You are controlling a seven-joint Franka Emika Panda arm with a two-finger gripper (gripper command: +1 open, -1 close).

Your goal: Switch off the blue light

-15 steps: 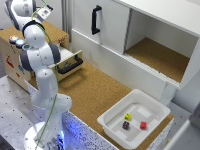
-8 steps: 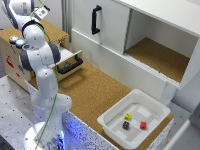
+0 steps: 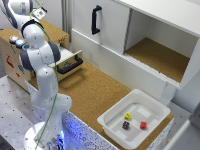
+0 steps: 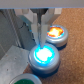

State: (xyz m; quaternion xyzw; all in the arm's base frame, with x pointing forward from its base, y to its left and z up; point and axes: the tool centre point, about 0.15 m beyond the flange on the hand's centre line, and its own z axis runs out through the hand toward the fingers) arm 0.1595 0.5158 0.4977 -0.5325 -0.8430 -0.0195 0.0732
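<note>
Little has moved since the earlier frames; the arm (image 3: 40, 60) holds the same raised, folded pose over the wooden box (image 3: 15, 62) at the exterior view's left, and the remainder of the scene is unchanged.

Nearest, in the wrist view, the gripper (image 4: 39, 22) hangs directly above the blue light (image 4: 44, 55); both slim fingers are visible, pressed together. The blue light glows brightly, so the task is not yet complete; a downward press remains. Just beside it sits an orange-lit button (image 4: 55, 34); a green cap (image 4: 25, 80) shows at the frame edge.

Farther out, an open drawer (image 3: 70, 62) projects from the box; the cork table (image 3: 95, 90) carries a white bin (image 3: 117, 131) holding small blocks; beyond stands a white cabinet (image 3: 130, 30) with a black handle (image 3: 95, 19) and an open compartment.
</note>
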